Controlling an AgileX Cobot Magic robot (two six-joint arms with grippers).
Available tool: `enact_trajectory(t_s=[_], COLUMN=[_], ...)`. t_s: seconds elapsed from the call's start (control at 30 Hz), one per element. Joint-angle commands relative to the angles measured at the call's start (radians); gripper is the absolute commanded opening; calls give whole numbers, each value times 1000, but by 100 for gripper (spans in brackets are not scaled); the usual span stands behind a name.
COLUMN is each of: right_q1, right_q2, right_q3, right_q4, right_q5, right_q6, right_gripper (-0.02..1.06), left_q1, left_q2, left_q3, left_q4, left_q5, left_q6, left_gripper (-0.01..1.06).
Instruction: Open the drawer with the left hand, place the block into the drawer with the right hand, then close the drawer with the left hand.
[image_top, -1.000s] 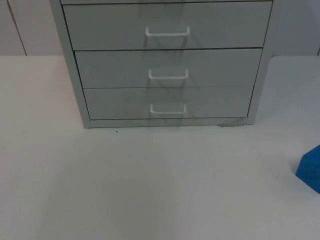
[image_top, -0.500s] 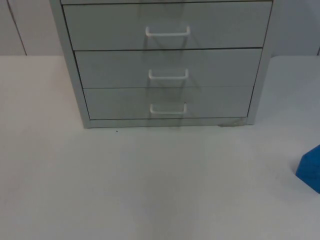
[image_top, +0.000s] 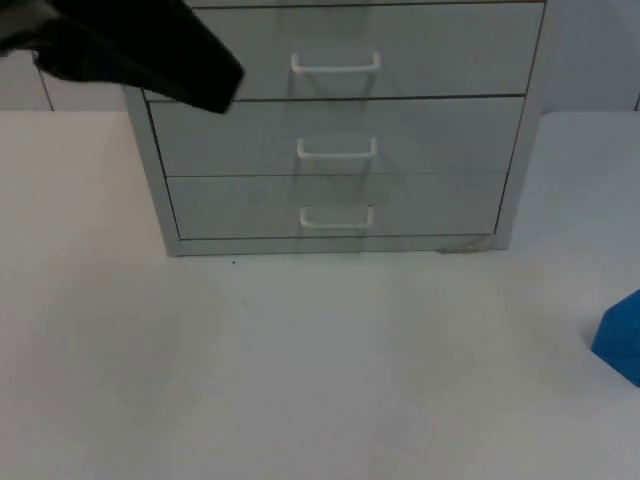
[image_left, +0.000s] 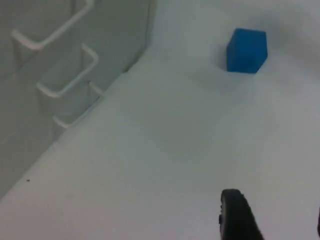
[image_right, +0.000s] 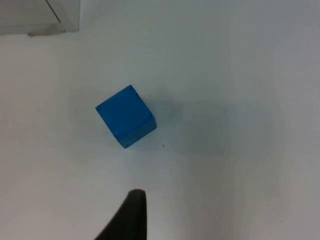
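We see a grey cabinet (image_top: 335, 130), drawers closed, at the white bench's (image_top: 300, 370) back edge; the block (image_top: 620, 338) sits near the right edge. The left gripper's fingers are apart, though we cannot tell whether they are moving; we cannot tell the right gripper's state.

White table (image_top: 300, 370), matte, runs back to a grey wall (image_top: 590, 50). The wall is plain; one vertical panel seam (image_top: 40, 80) shows at the far side. A grey metal cabinet (image_top: 515, 170) stands on the table in the middle, front facing out. Three drawers (image_top: 420, 135) are stacked in it, all flush, each w/ a white wire handle (image_top: 337, 150) at its centre. There is a scuff (image_top: 465, 245) at one bottom corner of the cabinet, and a tiny dark speck (image_top: 234, 263) on the table just in front. The light is soft and even, approx from overhead, w/ faint shadows under the handles and along the cabinet base.
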Motion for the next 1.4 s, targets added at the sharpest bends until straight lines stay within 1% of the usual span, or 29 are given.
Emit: enact_trajectory(t_s=[0.0, 0.07, 0.1, 0.2, 0.23, 0.27, 0.37, 0.4, 0.47, 0.57, 0.6, 0.63, 0.67, 0.7, 0.77, 0.8, 0.9, 1.0, 1.2, 1.27, 1.33, 1.37], right_q1=[-4, -4, -4, -4, -4, -4, -4, -4, -4, -4, -4, -4, -4, -4, -4, -4, -4, -4, -4, -4, -4, -4], right_q2=[-1, -1, -1, -1, -1, -1, -1, -1, -1, -1, -1, -1, -1, -1, -1, -1, -1, -1, -1, -1, -1, -1], right_q3=[-5, -5, -5, -5, -5, -5, -5, -5, -5, -5, -5, -5, -5, -5, -5, -5, -5, -5, -5, -5, -5, -5], right_q4=[2, 2, 2, 2, 2, 2, 2, 2, 2, 2, 2, 2, 2, 2, 2, 2, 2, 2, 2, 2, 2, 2], right_q5=[-8, -7, -7, 8, 12, 12, 17, 17, 17, 24, 24, 24, 24, 24, 24, 24, 24, 26, 41, 53, 55, 55], right_q6=[-11, -11, -11, -11, -11, -11, -11, -11, -11, -11, -11, -11, -11, -11, -11, -11, -11, -11, -9, -9, -9, -9], right_gripper=[105, 105, 105, 105, 105, 105, 105, 105, 105, 105, 105, 105, 105, 105, 105, 105, 105, 105, 105, 105, 105, 105], left_q1=[-97, -183, -183, -311, -342, -342, -426, -426, -446, -446, -446, -446, -446, -446, -446, -446, -440, -433, -390, -370, -352, -352], left_q2=[58, 132, 132, 236, 273, 273, 397, 397, 459, 547, 576, 576, 604, 631, 678, 678, 748, 791, 869, 883, 892, 892], left_q3=[-27, -56, -56, -85, -94, -94, -121, -121, -122, -122, -122, -122, -122, -122, -122, -122, -137, -157, -219, -231, -231, -231], left_q4=[141, 289, 289, 553, 629, 629, 891, 891, 1007, 1130, 1182, 1182, 1238, 1314, 1463, 1463, 1624, 1655, 1706, 1710, 1721, 1721], left_q5=[-36, -44, -44, -76, -78, -78, -83, -83, -109, -155, -173, -173, -187, -199, -216, -216, -210, -212, -212, -226, -274, -274], left_q6=[-63, -128, -128, -253, -302, -302, -450, -450, -497, -539, -561, -561, -584, -609, -702, -702, -840, -864, -882, -898, -898, -898], left_gripper=[42, 42, 42, 42, 42, 42, 42, 42, 42, 42, 44, 44, 47, 50, 57, 57, 59, 59, 59, 59, 59, 59])
